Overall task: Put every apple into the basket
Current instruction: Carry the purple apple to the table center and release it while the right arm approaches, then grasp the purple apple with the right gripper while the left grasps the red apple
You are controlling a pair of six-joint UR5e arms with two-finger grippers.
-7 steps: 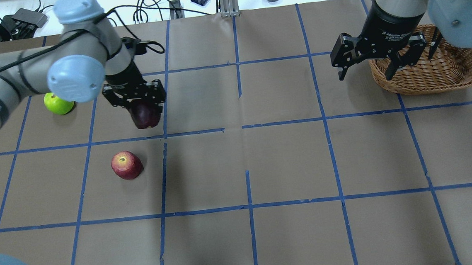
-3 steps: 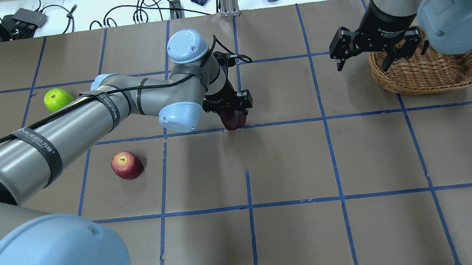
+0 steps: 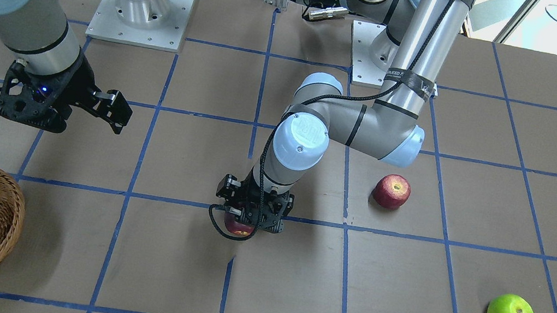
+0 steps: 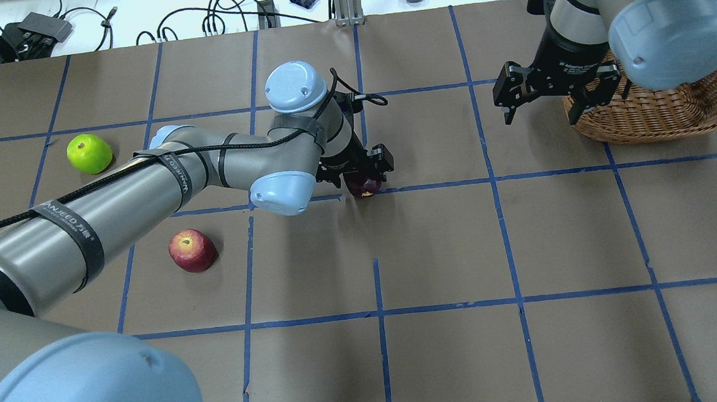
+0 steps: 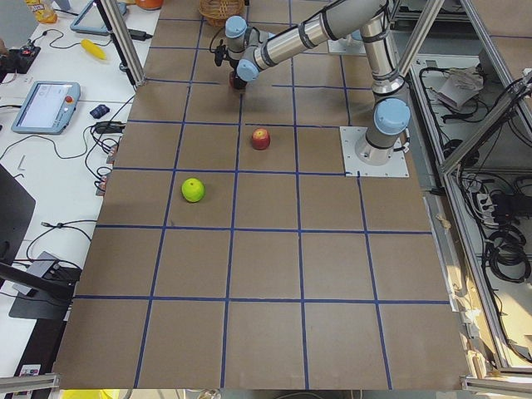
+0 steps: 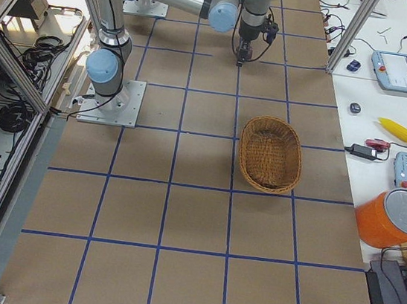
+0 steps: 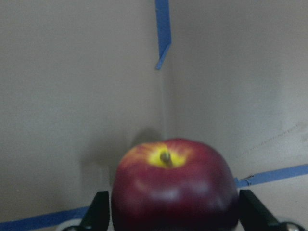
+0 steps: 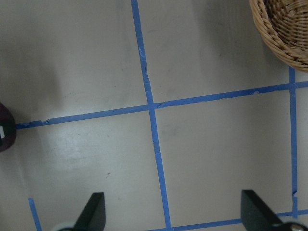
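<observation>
My left gripper (image 4: 363, 178) is opening to release the dark maroon apple (image 4: 362, 186) low over a blue tape line near the table's middle. The apple fills the left wrist view (image 7: 173, 187) between the fingers, and also shows in the front view (image 3: 239, 226). The red apple (image 4: 192, 251) and the green apple (image 4: 89, 153) lie on the table to the left. My right gripper (image 4: 542, 115) is open and empty, just left of the wicker basket (image 4: 643, 124). The basket's rim shows in the right wrist view (image 8: 274, 38), and nothing shows inside it.
The table is brown paper with a blue tape grid. Cables and small devices lie on the white bench past the far edge, by an aluminium post (image 4: 344, 0). The arm bases (image 3: 140, 9) stand at the robot's side.
My left arm has carried the maroon apple right from the green apple's side to the table's middle and lowered it. My right gripper has shifted slightly left, off the basket.
</observation>
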